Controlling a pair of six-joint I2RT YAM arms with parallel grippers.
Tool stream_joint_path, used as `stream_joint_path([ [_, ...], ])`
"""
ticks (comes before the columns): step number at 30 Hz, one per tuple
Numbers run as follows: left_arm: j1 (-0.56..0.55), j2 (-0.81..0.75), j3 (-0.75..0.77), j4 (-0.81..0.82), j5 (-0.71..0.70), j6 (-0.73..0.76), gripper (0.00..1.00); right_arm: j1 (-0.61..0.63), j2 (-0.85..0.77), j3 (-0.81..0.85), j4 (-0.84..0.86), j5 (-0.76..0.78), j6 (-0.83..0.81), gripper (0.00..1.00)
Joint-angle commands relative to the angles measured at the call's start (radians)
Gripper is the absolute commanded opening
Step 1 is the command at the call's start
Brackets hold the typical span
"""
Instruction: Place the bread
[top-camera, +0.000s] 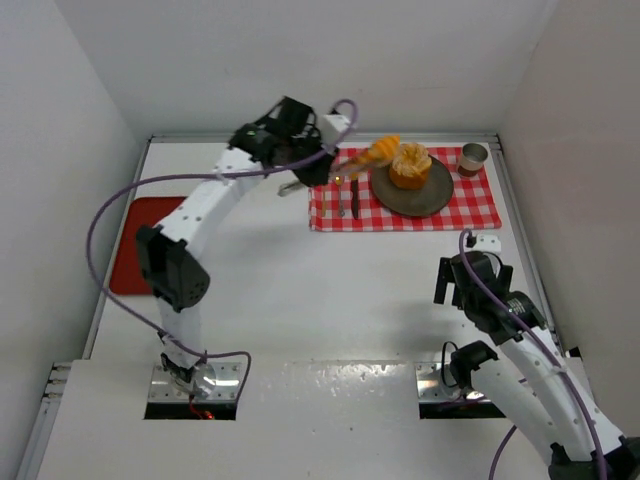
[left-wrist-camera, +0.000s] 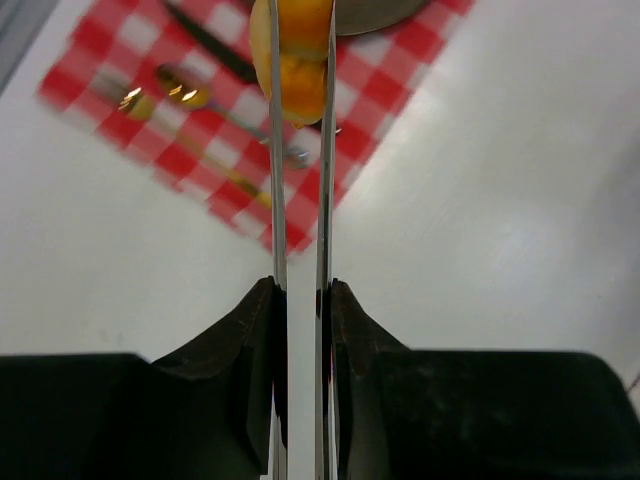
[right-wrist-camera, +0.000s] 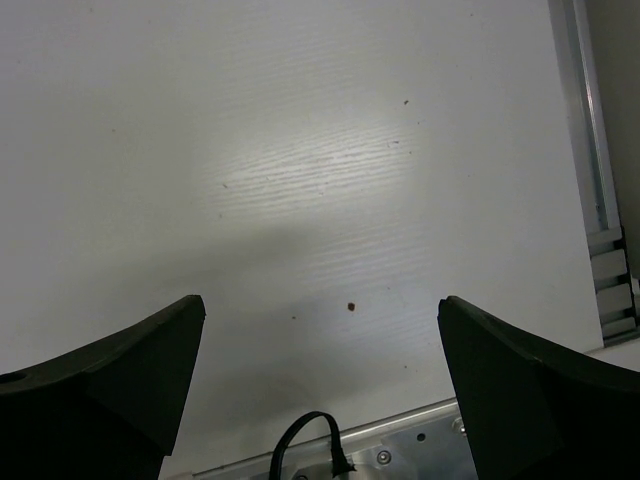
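Note:
My left gripper (top-camera: 303, 163) is shut on a pair of metal tongs (left-wrist-camera: 277, 180), seen between its fingers in the left wrist view (left-wrist-camera: 300, 288). The tong tips pinch an orange piece of bread (top-camera: 381, 152) (left-wrist-camera: 297, 60) and hold it in the air over the left edge of a dark plate (top-camera: 425, 197). A second orange bread (top-camera: 410, 165) lies on that plate. The plate's rim shows at the top of the left wrist view (left-wrist-camera: 380, 12). My right gripper (top-camera: 468, 278) (right-wrist-camera: 320, 305) is open and empty over bare white table at the near right.
A red-checked cloth (top-camera: 480, 205) (left-wrist-camera: 215, 170) lies under the plate. On it are a knife (top-camera: 354, 198), a fork (top-camera: 340, 197), a gold spoon (left-wrist-camera: 180, 92) and a small cup (top-camera: 473, 158). A red board (top-camera: 140, 245) lies at the left edge.

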Motion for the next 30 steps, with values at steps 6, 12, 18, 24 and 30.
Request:
stream_joint_path([
  [6,-0.244,0.339,0.283,0.072,-0.037,0.031,0.01,-0.005,-0.016,-0.049,-0.031,-0.040,-0.026,1.00],
  [12,-0.266,0.456,0.316,0.245,-0.161,-0.017,0.01,-0.005,-0.018,-0.066,-0.034,-0.055,-0.030,1.00],
  [18,-0.266,0.497,0.316,0.315,-0.185,-0.049,0.00,-0.005,0.001,-0.074,-0.031,-0.057,-0.046,1.00],
  [24,-0.275,0.517,0.257,0.348,-0.116,-0.049,0.06,-0.004,0.015,-0.057,-0.016,-0.037,-0.079,1.00],
  [30,-0.275,0.546,0.256,0.348,-0.139,-0.027,0.19,-0.005,0.024,-0.045,-0.016,-0.038,-0.089,1.00],
])
